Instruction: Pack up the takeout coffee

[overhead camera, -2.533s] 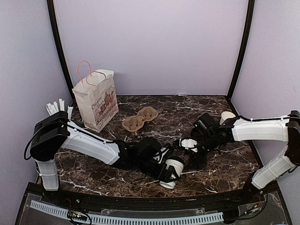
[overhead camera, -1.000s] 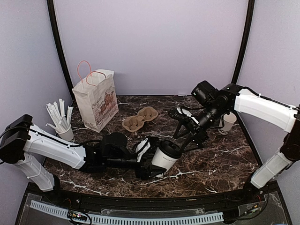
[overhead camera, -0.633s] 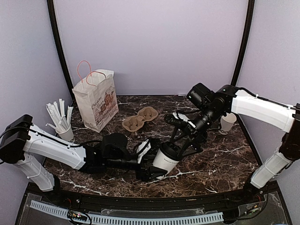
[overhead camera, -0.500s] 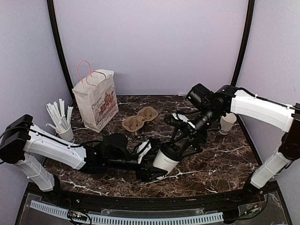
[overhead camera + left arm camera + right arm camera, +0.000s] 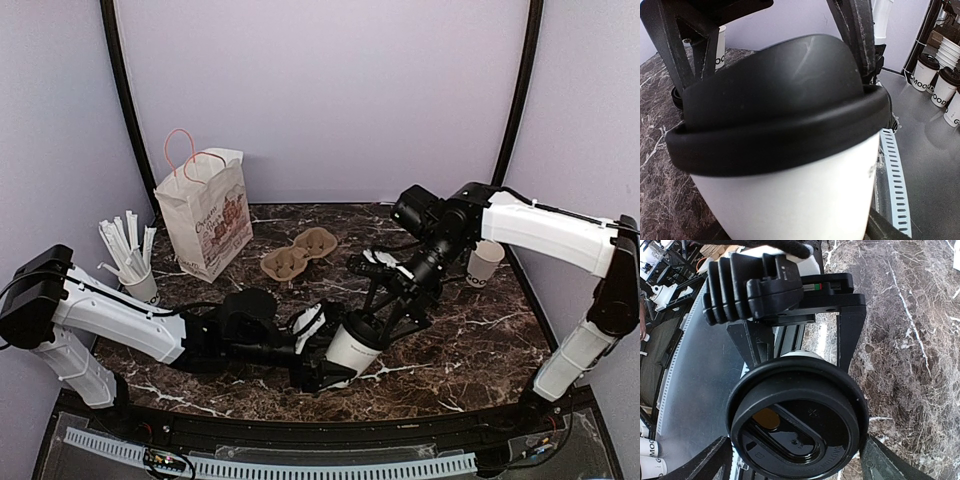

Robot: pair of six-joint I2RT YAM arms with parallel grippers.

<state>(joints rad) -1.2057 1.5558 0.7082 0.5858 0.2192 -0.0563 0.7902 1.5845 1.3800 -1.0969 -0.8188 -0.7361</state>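
Note:
The takeout coffee (image 5: pixel 352 346) is a white paper cup with a black lid, tilted above the front middle of the table. My left gripper (image 5: pixel 328 362) is shut on its body; the cup fills the left wrist view (image 5: pixel 790 175). My right gripper (image 5: pixel 384 318) is open just above it, with one finger on each side of the lid. The right wrist view looks straight down on the lid (image 5: pixel 797 425), with my fingers (image 5: pixel 881 465) at the bottom corners. I cannot tell whether they touch the lid. The paper bag (image 5: pixel 205 215) stands open at the back left.
A brown cardboard cup carrier (image 5: pixel 298 253) lies behind the cup, right of the bag. A white cup of wrapped straws (image 5: pixel 135 272) stands at the left edge. Another lidless white cup (image 5: pixel 485 262) stands at the right. Both arms cross the table's middle.
My right arm has come up and left toward the cup, and its open fingers now straddle the lid. My left gripper keeps hold of the cup, almost still.

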